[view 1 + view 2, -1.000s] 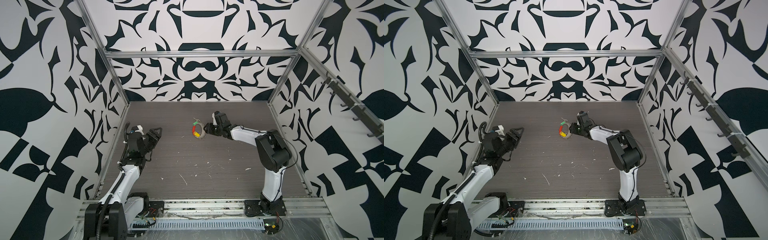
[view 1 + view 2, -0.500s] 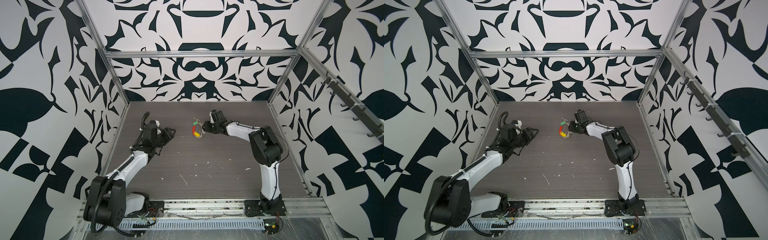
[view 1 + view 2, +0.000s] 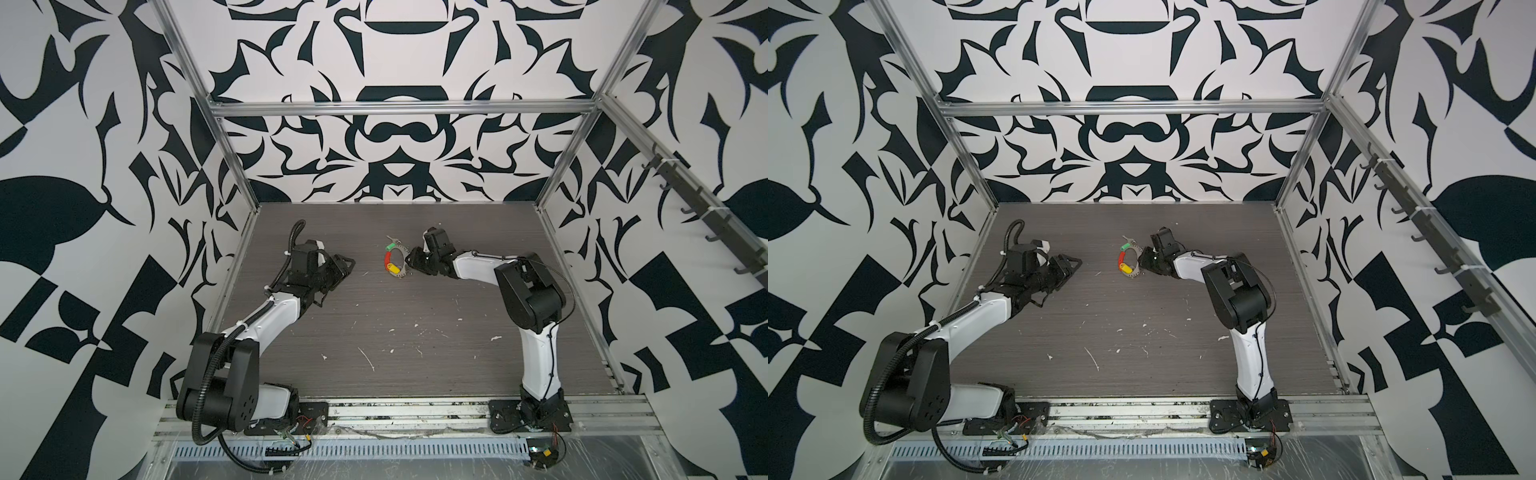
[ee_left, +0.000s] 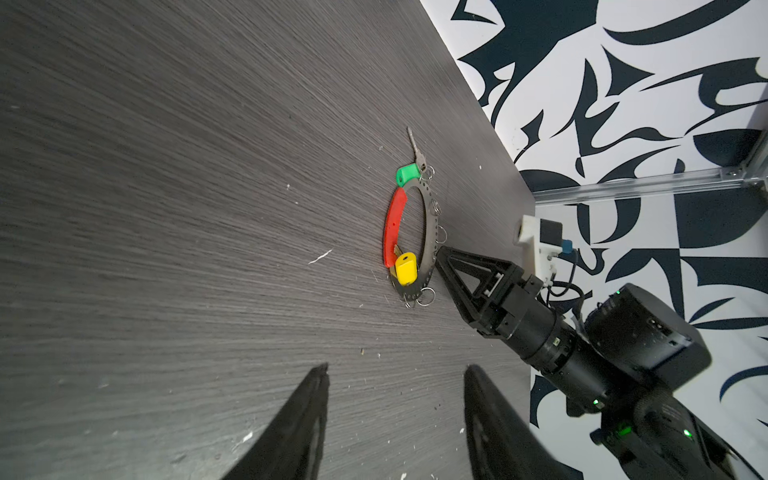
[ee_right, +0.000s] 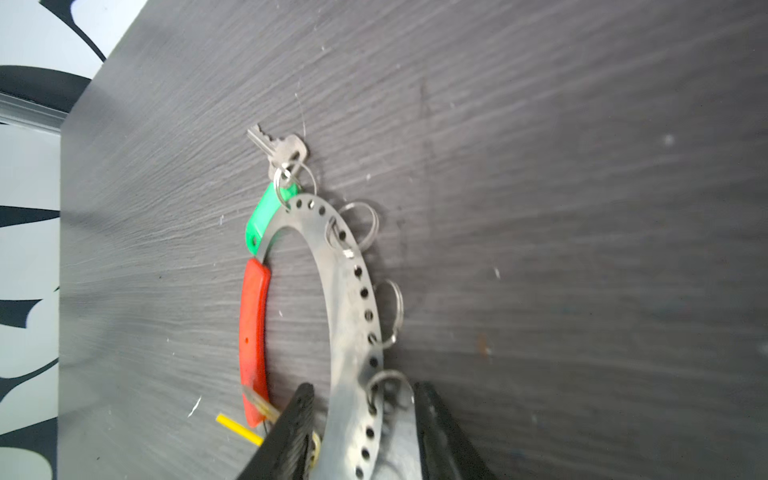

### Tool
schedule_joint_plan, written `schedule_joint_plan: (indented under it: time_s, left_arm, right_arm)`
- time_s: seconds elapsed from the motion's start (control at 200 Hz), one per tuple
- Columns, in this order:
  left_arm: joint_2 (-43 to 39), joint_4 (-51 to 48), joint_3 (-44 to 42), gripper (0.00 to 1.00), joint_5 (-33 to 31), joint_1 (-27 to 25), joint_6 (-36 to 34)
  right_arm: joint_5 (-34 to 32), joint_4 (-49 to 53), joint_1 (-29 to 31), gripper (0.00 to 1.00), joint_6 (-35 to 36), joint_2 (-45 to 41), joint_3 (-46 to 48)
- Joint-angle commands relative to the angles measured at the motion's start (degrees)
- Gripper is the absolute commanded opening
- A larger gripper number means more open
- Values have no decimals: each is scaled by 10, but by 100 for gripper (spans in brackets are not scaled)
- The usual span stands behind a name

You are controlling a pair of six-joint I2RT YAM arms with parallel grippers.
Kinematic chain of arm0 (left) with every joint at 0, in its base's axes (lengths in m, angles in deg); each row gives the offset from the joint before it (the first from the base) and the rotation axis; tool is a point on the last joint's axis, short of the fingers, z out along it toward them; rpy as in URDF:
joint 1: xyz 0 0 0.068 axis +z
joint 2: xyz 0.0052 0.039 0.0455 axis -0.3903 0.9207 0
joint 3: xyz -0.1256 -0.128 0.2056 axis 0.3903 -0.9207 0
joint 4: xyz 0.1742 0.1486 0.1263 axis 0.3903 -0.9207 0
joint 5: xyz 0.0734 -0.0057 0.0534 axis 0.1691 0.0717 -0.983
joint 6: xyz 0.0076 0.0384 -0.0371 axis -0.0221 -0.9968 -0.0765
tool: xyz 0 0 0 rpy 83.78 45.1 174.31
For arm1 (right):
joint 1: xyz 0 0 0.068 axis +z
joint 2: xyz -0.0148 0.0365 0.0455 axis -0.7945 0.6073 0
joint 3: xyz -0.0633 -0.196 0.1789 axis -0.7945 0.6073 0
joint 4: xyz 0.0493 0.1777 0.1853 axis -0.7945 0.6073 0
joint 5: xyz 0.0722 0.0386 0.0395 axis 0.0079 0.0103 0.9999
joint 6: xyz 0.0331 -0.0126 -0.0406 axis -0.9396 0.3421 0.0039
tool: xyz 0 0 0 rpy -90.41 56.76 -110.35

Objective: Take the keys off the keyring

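Both top views: 1 keyring (image 3: 402, 261) flat on the table (image 3: 415, 307), far half, roughly mid-width. 3 coloured pieces on its left-arm side: green tag (image 3: 390, 247), red strip (image 3: 386, 258), yellow tag (image 3: 391, 269). There are 2 grippers. The left gripper (image 3: 348, 263) is raised and well apart from the ring, with nothing in it. The right gripper (image 3: 1143, 262) has its tips at the ring's right edge; the jaw gap is too small to read here.

Left wrist: left gripper (image 4: 397, 368) has its jaws about half spread, only bare table between them, touching nothing. The keyring (image 4: 430, 232) lies ahead. It is a thin grey band dotted with holes, with small wire loops (image 4: 426, 297) along its outer edge. 1 green tag (image 4: 407, 173), 1 red strip (image 4: 394, 226) and 1 yellow tag (image 4: 405, 268) are on it. 1 silver key (image 4: 415, 147) lies past the green end. The right gripper's (image 4: 441, 254) tip meets the band near the yellow tag.

Right wrist: right gripper (image 5: 365, 388) has its jaws partly open and straddles the band, one finger (image 5: 297, 419) inside the hoop and one outside. There is a visible gap on the inner side. Can't tell whether the outer finger touches; nothing is clamped. The keyring (image 5: 349, 291) carries 4 wire loops (image 5: 358, 228), one of them between the jaws. The green tag (image 5: 266, 220) shares a loop with the silver key (image 5: 274, 145). The curved red strip (image 5: 253, 332) follows the arc opposite the holes. Only a sliver of the yellow tag (image 5: 239, 428) shows.
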Motion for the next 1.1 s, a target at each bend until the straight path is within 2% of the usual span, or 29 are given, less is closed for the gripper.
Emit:
schedule_joint_plan:
  time_s: [0.0, 0.205, 0.38, 0.585, 0.845, 1.095]
  left_arm:
    - [-13, -10, 5, 56, 13, -2, -1]
    - [-22, -9, -2, 56, 20, -2, 3]
    - [-20, -4, -6, 56, 22, -1, 8]
    - [-16, 4, -8, 56, 26, -2, 17]
    - [-13, 15, -8, 56, 36, -2, 27]
    - [-21, 14, -10, 57, 38, -7, 26]
  right_arm:
    - [19, -31, 3, 45, -27, -35, 41]
    - [48, -93, 9, 47, -29, -65, 97]
    - [59, -104, 16, 41, -26, -52, 101]
    - [53, -104, 21, 28, -19, -57, 117]
    - [49, -117, 32, 0, -12, -76, 158]
    - [13, -124, 74, 0, -13, -129, 234]
